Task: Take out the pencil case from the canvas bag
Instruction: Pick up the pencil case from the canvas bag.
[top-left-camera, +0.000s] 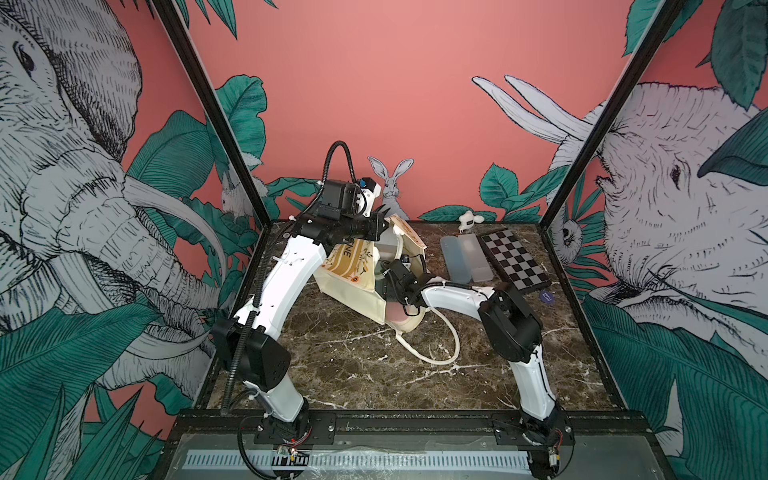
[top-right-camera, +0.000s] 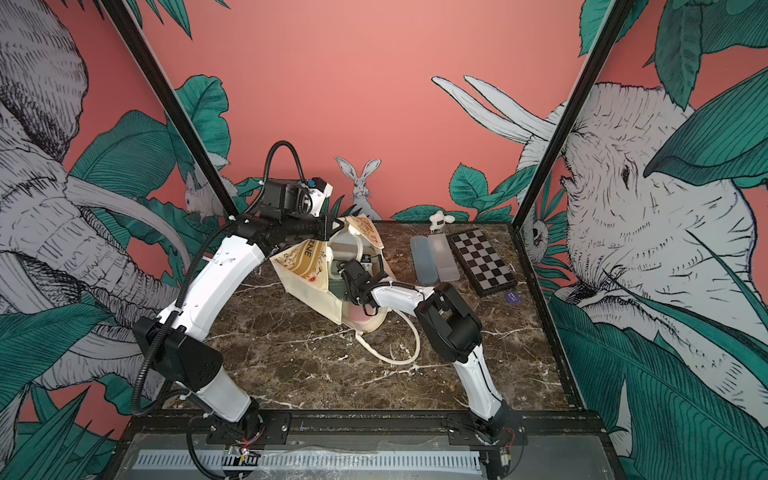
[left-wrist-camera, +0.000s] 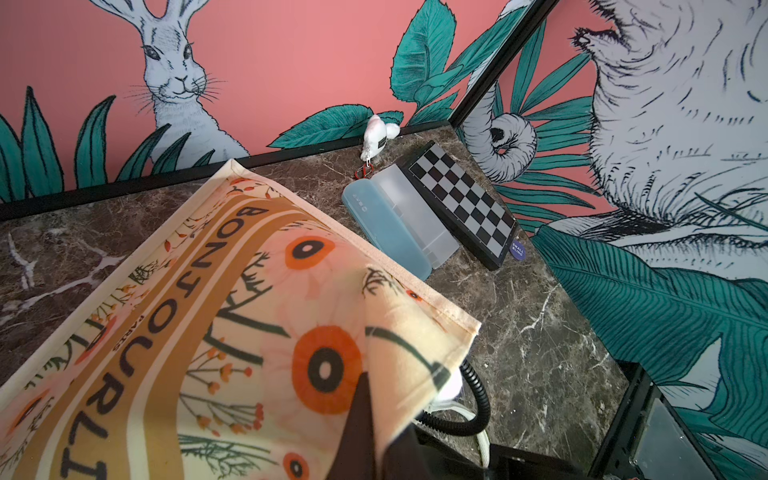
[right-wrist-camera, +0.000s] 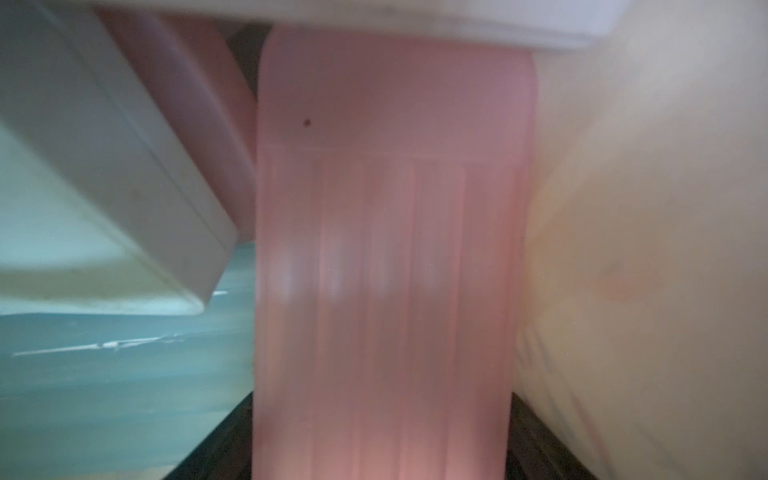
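The cream canvas bag (top-left-camera: 353, 266) (top-right-camera: 305, 266) with floral print lies on the marble table, its mouth gaping. My left gripper (top-left-camera: 383, 227) (top-right-camera: 336, 226) (left-wrist-camera: 368, 382) is shut on the bag's raised upper rim (left-wrist-camera: 415, 332) and holds it up. My right arm reaches into the mouth. Inside, the right gripper (right-wrist-camera: 380, 436) has a dark finger (right-wrist-camera: 216, 440) on each side of a translucent pink pencil case (right-wrist-camera: 386, 249), with no gap showing. A bit of pink (top-left-camera: 395, 316) shows below the wrist in both top views.
Inside the bag, beside the pink case, lie a white box (right-wrist-camera: 104, 166) and something teal (right-wrist-camera: 104, 374). A loop handle (top-left-camera: 444, 345) trails on the table. At the back right lie a blue case (top-left-camera: 455, 257), a frosted case (top-left-camera: 477, 257), a chessboard (top-left-camera: 515, 259), a purple chip (top-left-camera: 546, 296) and a white plush (top-left-camera: 469, 220).
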